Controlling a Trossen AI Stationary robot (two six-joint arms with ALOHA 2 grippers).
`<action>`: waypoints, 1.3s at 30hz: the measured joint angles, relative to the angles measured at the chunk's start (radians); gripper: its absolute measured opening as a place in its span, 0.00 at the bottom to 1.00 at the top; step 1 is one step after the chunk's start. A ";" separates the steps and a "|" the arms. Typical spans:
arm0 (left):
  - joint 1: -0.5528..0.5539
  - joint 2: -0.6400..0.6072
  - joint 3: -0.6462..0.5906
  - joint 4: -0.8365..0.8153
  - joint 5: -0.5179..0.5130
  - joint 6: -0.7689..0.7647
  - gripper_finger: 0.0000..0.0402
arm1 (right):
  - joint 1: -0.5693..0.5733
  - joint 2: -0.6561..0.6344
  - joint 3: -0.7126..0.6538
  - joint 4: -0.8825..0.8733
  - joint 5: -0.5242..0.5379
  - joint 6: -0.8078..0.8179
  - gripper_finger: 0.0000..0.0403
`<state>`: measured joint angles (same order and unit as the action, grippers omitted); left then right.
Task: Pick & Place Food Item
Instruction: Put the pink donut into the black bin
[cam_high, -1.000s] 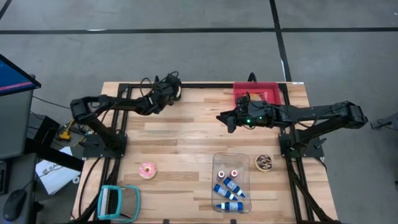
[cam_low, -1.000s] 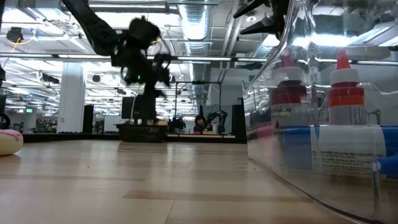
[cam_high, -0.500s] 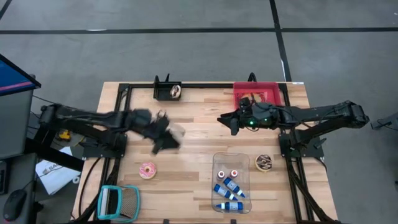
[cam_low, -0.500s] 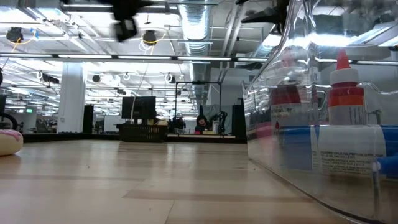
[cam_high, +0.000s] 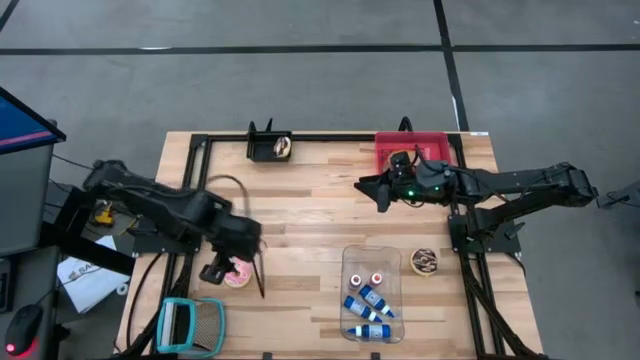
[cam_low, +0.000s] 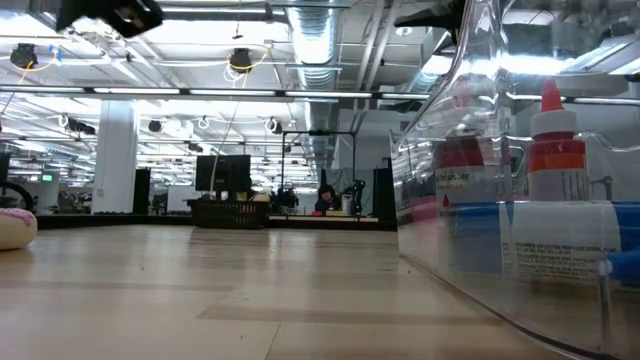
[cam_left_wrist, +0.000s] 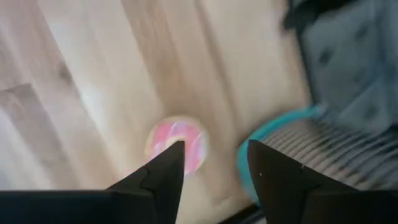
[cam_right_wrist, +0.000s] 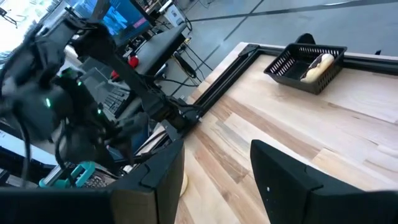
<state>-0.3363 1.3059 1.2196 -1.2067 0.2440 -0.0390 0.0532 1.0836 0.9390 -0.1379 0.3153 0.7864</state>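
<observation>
A: Left pincer (cam_high: 222, 270) is right over the pink doughnut (cam_high: 237, 274), pointing steeply down, fingers (cam_left_wrist: 163, 172) spread with a clear gap and nothing between them.

B: Through its wrist camera the doughnut (cam_left_wrist: 176, 145) lies flat on the desk (cam_left_wrist: 93, 74) just past the finger tips, with the teal basket (cam_left_wrist: 292, 149) close beside it.

A: From above, that teal basket (cam_high: 190, 325) sits at the near left corner of the desk (cam_high: 320, 240), just below the doughnut. At table level the doughnut (cam_low: 14, 226) peeks in at the left edge, resting on the wood.

B: Right pincer (cam_high: 381, 195)?

A: Hanging high over the far middle of the desk, aimed across toward the left side, fingers (cam_right_wrist: 283, 180) apart, empty.

B: Behind it, a red bin (cam_high: 412, 150) at the far edge. A small black basket (cam_high: 270, 147) with a pale food item (cam_high: 284, 147) inside sits farther left along that edge.

A: Near side, a clear tub (cam_high: 371, 293) of small bottles (cam_high: 368, 301), and a chocolate doughnut (cam_high: 425, 262) just to its right.
</observation>
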 joint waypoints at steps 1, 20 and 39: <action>0.000 0.042 0.025 -0.041 -0.016 0.052 0.44 | 0.000 0.000 0.000 0.000 0.000 0.000 0.44; 0.006 0.139 -0.296 0.169 -0.111 0.361 0.54 | 0.107 0.001 0.000 -0.022 0.214 0.044 0.44; 0.010 0.139 -0.431 0.302 -0.133 0.367 0.49 | 0.171 0.001 0.000 -0.060 0.316 0.135 0.44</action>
<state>-0.3261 1.4452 0.7885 -0.9043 0.1113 0.3279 0.2237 1.0843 0.9390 -0.1977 0.6312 0.9213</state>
